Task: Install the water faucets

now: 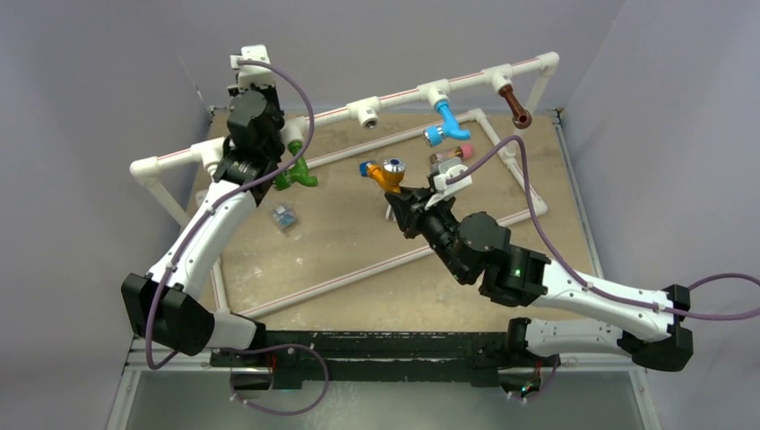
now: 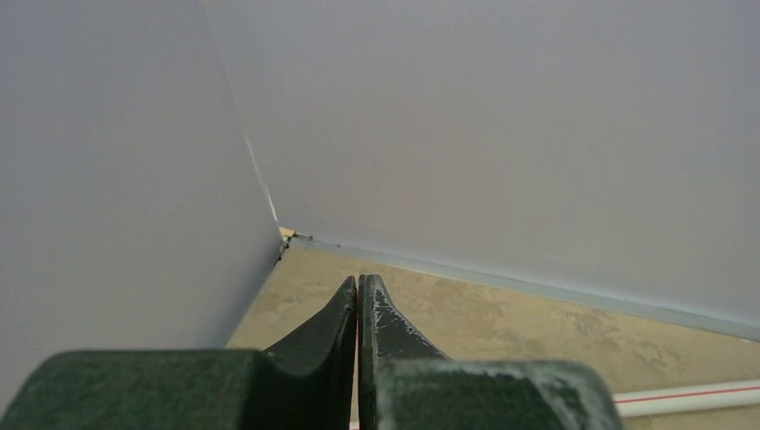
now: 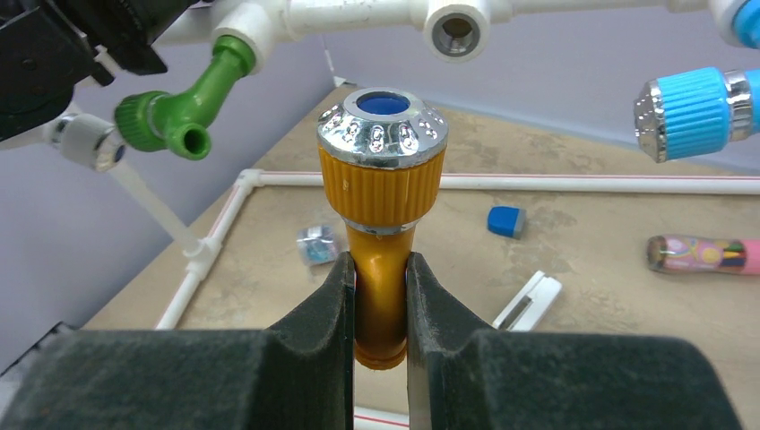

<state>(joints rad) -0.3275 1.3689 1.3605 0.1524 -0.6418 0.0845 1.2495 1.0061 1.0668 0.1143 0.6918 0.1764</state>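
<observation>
Fitting curved orange plastic faucet [image 3: 381,179], pinched in right pincer [image 3: 380,269], into open white pipe socket [image 3: 455,34]: next, align, push in; left pincer [image 2: 358,285] pressed together, seemingly empty.

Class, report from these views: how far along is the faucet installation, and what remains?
Done: the green faucet, blue faucet and brown faucet look seated on the white pipe rail. In hand: the right hand grips the orange faucet; the left hand is shut, holding nothing. Left: the open tee socket between green and blue has no faucet yet.
</observation>
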